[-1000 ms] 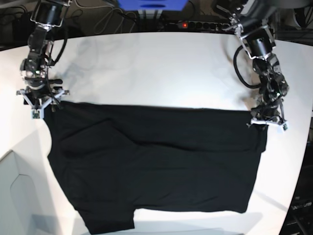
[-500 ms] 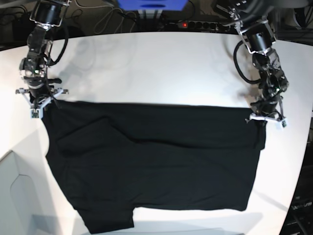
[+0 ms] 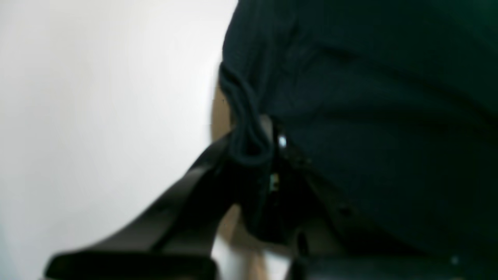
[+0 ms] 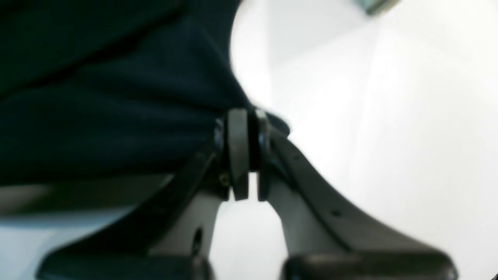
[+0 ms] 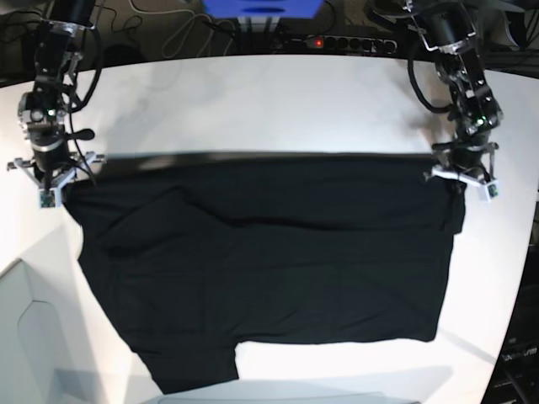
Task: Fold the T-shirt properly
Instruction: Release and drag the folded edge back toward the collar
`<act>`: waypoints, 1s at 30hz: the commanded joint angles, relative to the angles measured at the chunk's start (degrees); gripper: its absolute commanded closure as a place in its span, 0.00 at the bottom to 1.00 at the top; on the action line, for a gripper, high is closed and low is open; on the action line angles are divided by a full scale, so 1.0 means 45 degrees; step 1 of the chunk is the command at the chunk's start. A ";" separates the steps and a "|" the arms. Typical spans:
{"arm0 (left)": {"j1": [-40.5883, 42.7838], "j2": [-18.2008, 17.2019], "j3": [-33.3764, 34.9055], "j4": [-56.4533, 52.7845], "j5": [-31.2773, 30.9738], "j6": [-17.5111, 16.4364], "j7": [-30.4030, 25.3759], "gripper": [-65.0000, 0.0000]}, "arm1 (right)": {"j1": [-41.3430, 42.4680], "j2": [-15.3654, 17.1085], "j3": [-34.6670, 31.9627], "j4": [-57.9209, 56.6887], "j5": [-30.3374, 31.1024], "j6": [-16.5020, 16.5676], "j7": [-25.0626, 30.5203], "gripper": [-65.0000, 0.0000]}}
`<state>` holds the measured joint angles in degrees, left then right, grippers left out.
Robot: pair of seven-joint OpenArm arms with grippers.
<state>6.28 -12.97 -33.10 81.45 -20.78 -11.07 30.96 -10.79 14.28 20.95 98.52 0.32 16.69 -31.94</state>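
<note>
T-shirt (image 5: 269, 261): one, black, spread across the white table (image 5: 278, 109), plain side up. Its far edge runs as a straight taut line from the left corner to the right corner, held at both ends. The near edge lies toward the near side of the table, with one sleeve hanging at the near left. A broad diagonal crease crosses the left half of the cloth.

Right gripper (image 5: 52, 178): at the far left corner of the T-shirt in the base view. The wrist view shows its two pads (image 4: 237, 151) pressed close together, with a thin strip of black cloth (image 4: 116, 97) nipped between them. The fabric fans away to the left of the fingers; bare table lies to their right.

Left gripper (image 5: 461, 172): at the far right corner of the T-shirt in the base view. The wrist view, blurred, shows a bunched, rolled hem (image 3: 249, 128) caught between the dark fingers (image 3: 194, 194), which are closed narrowly upon it. The body of the cloth extends to the right of the fingers; bare table lies to their left.

Power strip (image 5: 341, 42): beyond the far edge of the table, one red light showing.
</note>
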 commanded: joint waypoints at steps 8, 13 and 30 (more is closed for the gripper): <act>-0.2070 -0.0644 -0.0058 0.0547 0.0055 0.0067 0.0846 1.00 | 0.3677 0.1075 -0.0035 -0.0120 -0.0061 -0.0006 -0.1820 1.00; -0.2871 -0.0761 -0.0058 0.0625 0.0035 0.0067 0.1120 1.00 | 0.5337 0.1309 -0.0016 -0.0277 -0.0061 0.1127 -0.2914 1.00; 0.0626 -0.0155 -0.1093 0.0879 -0.0004 0.0008 0.1081 1.00 | -0.0875 0.0430 0.0101 0.2028 -0.0061 0.1693 -0.2210 1.00</act>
<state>9.52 -12.64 -37.56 84.25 -20.78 -11.22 37.10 -15.20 15.57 21.08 106.63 -0.01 24.47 -42.78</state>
